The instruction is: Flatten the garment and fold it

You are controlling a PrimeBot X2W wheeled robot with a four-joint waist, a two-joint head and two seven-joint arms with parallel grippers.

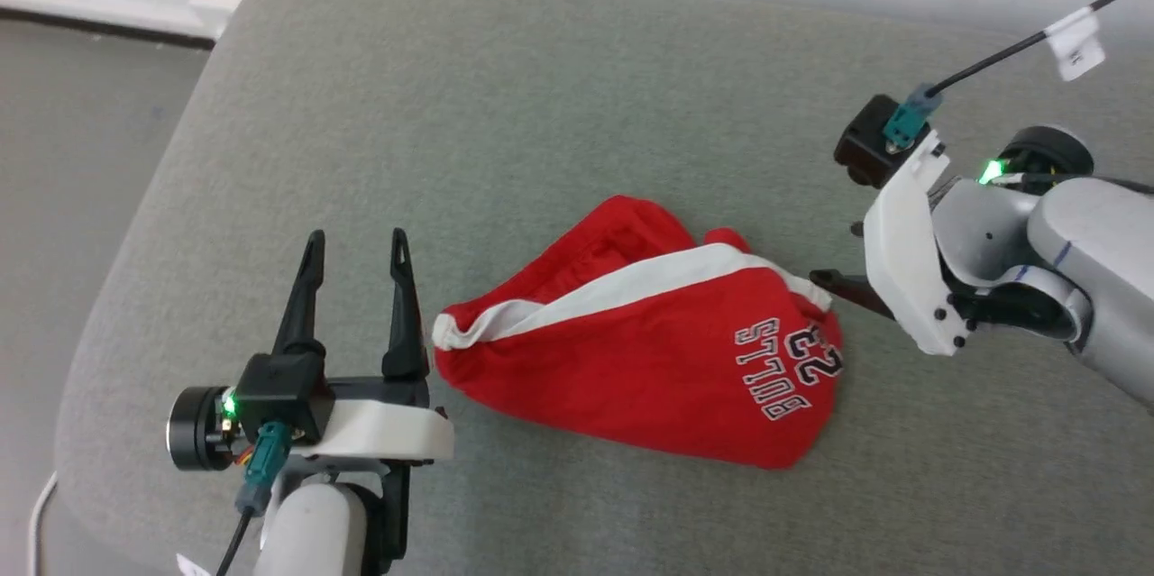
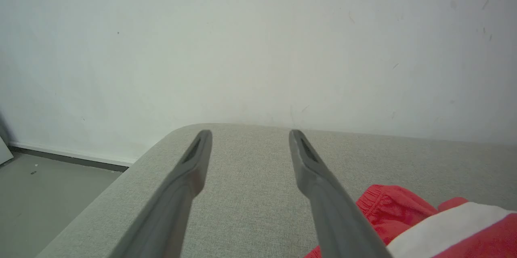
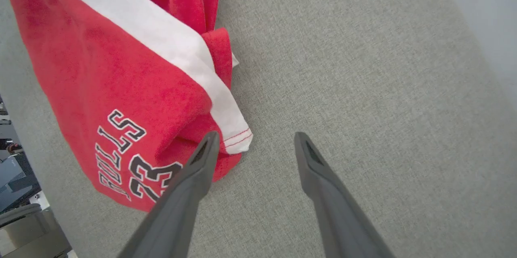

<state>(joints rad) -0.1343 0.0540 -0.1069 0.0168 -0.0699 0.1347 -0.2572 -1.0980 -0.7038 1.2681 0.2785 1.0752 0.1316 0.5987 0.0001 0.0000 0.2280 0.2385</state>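
The shorts (image 1: pixel 631 351) lie in a loose heap in the middle of the cushion (image 1: pixel 541 89), not yet flat. The white stripe (image 1: pixel 631 283) runs across the top from 9 to 3 o'clock, the lettering (image 1: pixel 798 364) sits at the 4 o'clock end, and a gathered red fold bulges at 12.

My left fingers (image 1: pixel 399 306) stand wide apart just beside the heap's 9 o'clock end, pointing to 12 and holding nothing. My right fingers (image 1: pixel 847 289) are at the 3 o'clock end, also spread wide and empty. In the right wrist view one tip (image 3: pixel 206 149) sits over the hem corner where the stripe ends; I cannot tell whether it touches the cloth.

I judge the flattening barely begun, and the trouble lies in the layers. The cloth is doubled over itself, so a pinch at either end may catch two layers, or only the top one, and a pull would then drag the whole bundle instead of spreading it. The fabric looks soft, so a shallow bite at the hem could slip free. If both ends are not pulled evenly, the 12 o'clock fold may stay trapped underneath and get folded in.
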